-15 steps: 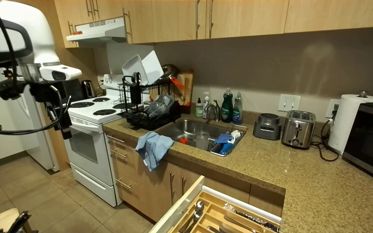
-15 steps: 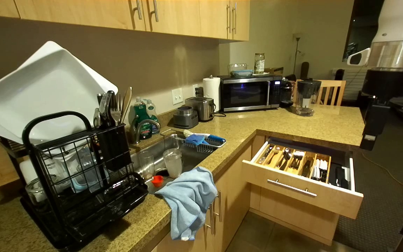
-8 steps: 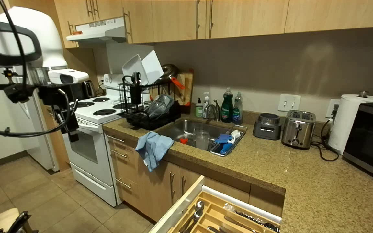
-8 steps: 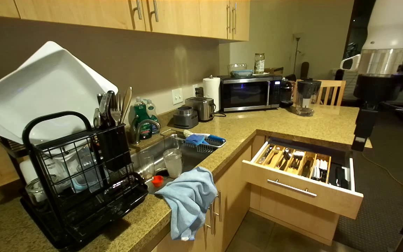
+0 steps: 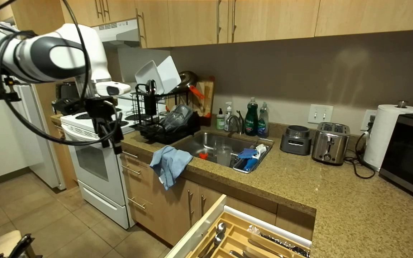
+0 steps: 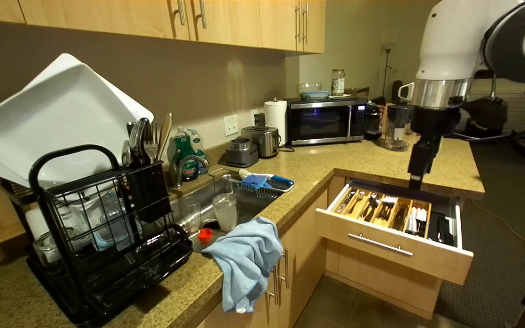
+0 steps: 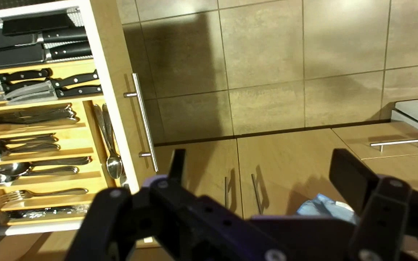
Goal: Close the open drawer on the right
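Note:
The drawer (image 5: 201, 227) stands pulled out under the counter corner, with pale wooden dividers holding cutlery and knives. In an exterior view its flat honey-coloured front (image 6: 426, 260) and slim metal handle (image 6: 379, 244) face the camera. The wrist view shows the drawer's front (image 7: 116, 61) at the left, with its handle (image 7: 144, 119) beside the left finger. My gripper (image 5: 113, 149) hangs pointing down, apart from the drawer. In an exterior view the gripper (image 6: 415, 183) appears over the drawer's back part. In the wrist view its fingers (image 7: 261, 159) are wide apart with nothing between them.
A counter (image 6: 431, 164) overhangs the drawer. A blue towel (image 6: 249, 264) hangs off the sink edge and shows in the wrist view (image 7: 325, 208). A black dish rack (image 6: 107, 255) and a stove (image 5: 95, 161) stand along the counter. Cabinet doors (image 7: 285, 163) lie below the gripper.
The arm and gripper have swung further into the scene in both exterior views, to the right in one and to the left in another. The drawer has not moved.

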`<act>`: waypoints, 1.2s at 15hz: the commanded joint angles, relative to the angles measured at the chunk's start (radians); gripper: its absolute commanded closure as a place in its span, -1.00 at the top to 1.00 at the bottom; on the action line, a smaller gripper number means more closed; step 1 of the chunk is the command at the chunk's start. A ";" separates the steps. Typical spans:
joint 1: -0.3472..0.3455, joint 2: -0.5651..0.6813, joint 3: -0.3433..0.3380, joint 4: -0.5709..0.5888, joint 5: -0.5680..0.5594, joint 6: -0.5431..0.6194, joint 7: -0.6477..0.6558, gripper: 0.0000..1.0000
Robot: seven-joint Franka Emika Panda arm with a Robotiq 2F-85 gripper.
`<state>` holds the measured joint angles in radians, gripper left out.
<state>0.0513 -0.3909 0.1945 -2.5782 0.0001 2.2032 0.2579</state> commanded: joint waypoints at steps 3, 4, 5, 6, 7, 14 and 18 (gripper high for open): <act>-0.042 0.315 -0.059 0.223 -0.103 0.015 -0.014 1.00; -0.044 0.367 -0.073 0.266 -0.122 0.011 -0.015 1.00; -0.044 0.417 -0.087 0.306 -0.141 0.009 -0.015 1.00; -0.041 0.470 -0.102 0.349 -0.162 0.008 -0.016 1.00; -0.037 0.519 -0.116 0.390 -0.193 0.009 -0.011 1.00; 0.020 0.762 -0.178 0.618 -0.340 0.011 -0.032 1.00; 0.069 0.846 -0.203 0.664 -0.409 0.022 -0.020 1.00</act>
<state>0.0836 0.3988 0.0183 -1.9468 -0.3548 2.2092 0.2485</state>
